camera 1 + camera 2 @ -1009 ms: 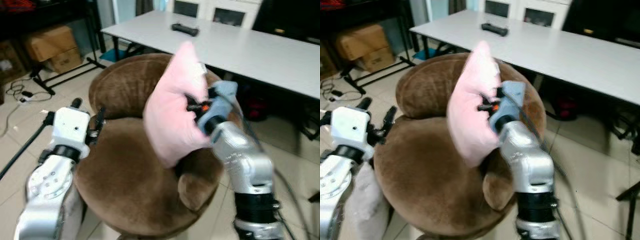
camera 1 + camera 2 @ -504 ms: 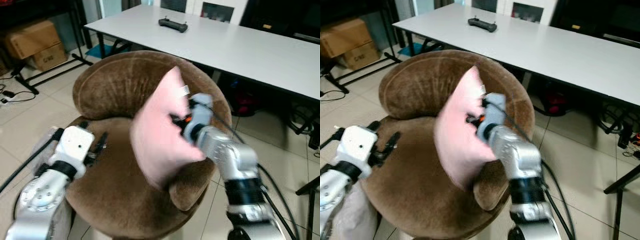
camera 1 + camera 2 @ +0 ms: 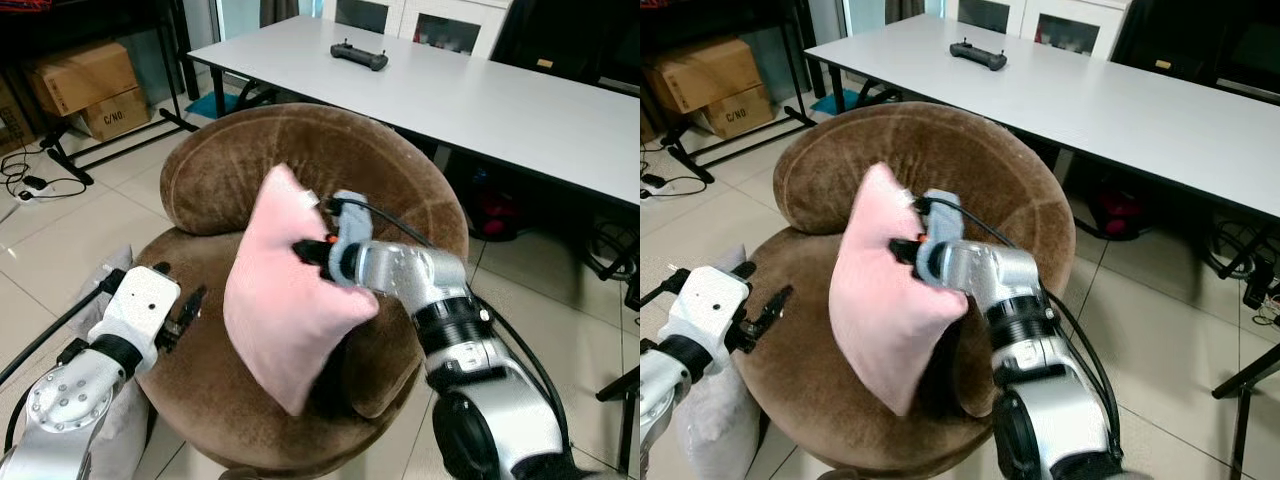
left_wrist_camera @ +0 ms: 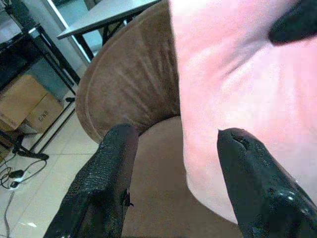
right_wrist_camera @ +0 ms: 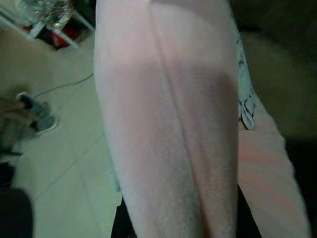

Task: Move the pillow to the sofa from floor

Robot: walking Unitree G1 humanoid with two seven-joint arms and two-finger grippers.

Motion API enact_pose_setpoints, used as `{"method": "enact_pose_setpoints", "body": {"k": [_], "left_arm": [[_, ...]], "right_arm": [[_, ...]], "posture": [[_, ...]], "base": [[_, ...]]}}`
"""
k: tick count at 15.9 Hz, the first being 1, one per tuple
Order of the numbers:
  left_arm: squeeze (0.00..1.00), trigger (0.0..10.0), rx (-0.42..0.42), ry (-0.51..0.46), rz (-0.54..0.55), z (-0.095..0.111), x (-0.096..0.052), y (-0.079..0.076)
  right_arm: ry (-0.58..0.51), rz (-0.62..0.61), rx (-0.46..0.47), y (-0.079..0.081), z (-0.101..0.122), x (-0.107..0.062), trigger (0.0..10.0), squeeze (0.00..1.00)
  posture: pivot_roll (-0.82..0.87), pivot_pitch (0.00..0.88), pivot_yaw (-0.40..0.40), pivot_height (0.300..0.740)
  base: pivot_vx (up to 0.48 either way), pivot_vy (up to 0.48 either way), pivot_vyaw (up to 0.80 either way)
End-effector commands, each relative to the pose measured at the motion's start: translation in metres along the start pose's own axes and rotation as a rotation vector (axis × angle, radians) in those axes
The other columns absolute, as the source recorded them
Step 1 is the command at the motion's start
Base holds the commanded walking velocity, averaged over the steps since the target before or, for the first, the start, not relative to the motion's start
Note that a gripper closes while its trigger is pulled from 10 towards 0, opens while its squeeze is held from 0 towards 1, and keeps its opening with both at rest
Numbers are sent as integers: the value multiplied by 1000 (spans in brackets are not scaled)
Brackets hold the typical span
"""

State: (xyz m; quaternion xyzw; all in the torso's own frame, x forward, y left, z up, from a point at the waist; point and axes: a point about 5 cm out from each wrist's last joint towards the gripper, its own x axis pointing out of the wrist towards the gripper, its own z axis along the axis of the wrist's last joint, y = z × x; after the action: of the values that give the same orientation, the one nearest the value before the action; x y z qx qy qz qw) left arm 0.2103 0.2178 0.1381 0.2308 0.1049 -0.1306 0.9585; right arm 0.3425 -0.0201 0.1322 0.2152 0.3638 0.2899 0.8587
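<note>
A pink pillow (image 3: 285,305) hangs tilted over the seat of a round brown sofa chair (image 3: 280,165). My right gripper (image 3: 312,250) is shut on the pillow's upper edge, its fingers pressed into the fabric. In the right wrist view the pillow (image 5: 168,124) is seen very close. My left gripper (image 3: 178,318) stands open by the seat's left rim, a little left of the pillow. In the left wrist view its two black fingers (image 4: 111,183) are spread apart with the pillow (image 4: 237,89) just beyond them.
A long white table (image 3: 480,95) stands behind the chair with a black controller (image 3: 360,57) on it. Cardboard boxes (image 3: 85,90) sit under a black rack at the far left. Cables (image 3: 40,185) trail over the tiled floor. Something light grey (image 3: 115,440) lies by my left arm.
The right arm has brought the pillow down and to the left, lower over the seat. The left gripper stays by the seat's rim. The camera has shifted a little.
</note>
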Motion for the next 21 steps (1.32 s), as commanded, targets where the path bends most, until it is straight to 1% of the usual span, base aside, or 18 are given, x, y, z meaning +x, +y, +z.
{"method": "enact_pose_setpoints", "body": {"k": [1, 2, 3, 5, 6, 8, 9, 10, 11, 12, 13, 14, 16, 17, 19, 21], "left_arm": [[0, 10000, 5, 2, -1, 0, -1, 3], [0, 10000, 6, 2, -2, 1, 0, 3], [0, 10000, 7, 0, -2, 1, 1, 4], [0, 10000, 5, -4, -8, 3, 2, 4], [0, 10000, 4, -5, -11, 3, 2, 4], [0, 10000, -9, -16, -70, 4, 2, -3], [0, 10000, -24, -27, -110, 6, 2, -7], [0, 10000, -34, -31, -136, 7, 1, -10], [0, 10000, -43, -26, -160, 6, 0, -9], [0, 10000, -44, -21, -162, 5, -1, -7], [0, 10000, -41, -13, -166, 4, -2, -4], [0, 10000, -36, -8, -170, 3, -3, -2], [0, 10000, -38, -2, -199, 3, -4, -3], [0, 10000, -42, 5, -237, 2, -5, -7], [0, 10000, -42, 7, -244, 2, -5, -9], [0, 10000, -33, 10, -244, 1, -5, -11]], "right_arm": [[-50, 89, 29, 18, 17, -1, 10000, 0], [-54, 106, 64, 21, 19, 1, 10000, 0], [-61, 104, 151, 20, 22, 4, 10000, 0], [-100, 51, 251, 8, 26, 7, 10000, 0], [-105, 41, 272, 5, 26, 7, 10000, 0], [-184, -77, 439, -25, 29, 2, 10000, 0], [-220, -124, 499, -38, 28, -1, 10000, 0], [-239, -153, 543, -47, 27, -3, 10000, 0], [-287, -213, 636, -65, 23, -9, 10000, 0], [-309, -238, 675, -73, 21, -11, 10000, 0], [-342, -287, 745, -86, 17, -16, 10000, 0], [-368, -318, 804, -96, 12, -19, 10000, 0], [-384, -345, 819, -106, 5, -22, 10000, 0], [-363, -363, 812, -110, -3, -22, 10000, 0], [-355, -373, 802, -111, -6, -22, 10000, 0], [-328, -458, 779, -122, -18, -24, 10000, 0]], "posture": [[191, 0, -55, 740], [190, 0, -54, 740], [192, 0, -55, 740], [196, 0, -57, 740], [196, 0, -57, 740], [196, 0, -59, 740], [196, 0, -59, 740], [196, 0, -59, 740], [191, 0, -56, 740], [191, 0, -56, 740], [191, 0, -56, 740], [191, 0, -55, 740], [193, 0, -53, 740], [193, 0, -53, 740], [193, 0, -53, 740], [190, 0, -50, 740]], "base": [[0, 0, 0], [0, 0, 0], [0, 0, 0], [0, 0, 0], [0, 0, 0], [0, 0, 0], [0, 0, 0], [0, 0, 0], [0, 0, 0], [0, 0, 0], [0, 0, 0], [0, 0, 0], [0, 0, 0], [0, 0, 0], [0, 0, 0], [0, 0, 0]]}}
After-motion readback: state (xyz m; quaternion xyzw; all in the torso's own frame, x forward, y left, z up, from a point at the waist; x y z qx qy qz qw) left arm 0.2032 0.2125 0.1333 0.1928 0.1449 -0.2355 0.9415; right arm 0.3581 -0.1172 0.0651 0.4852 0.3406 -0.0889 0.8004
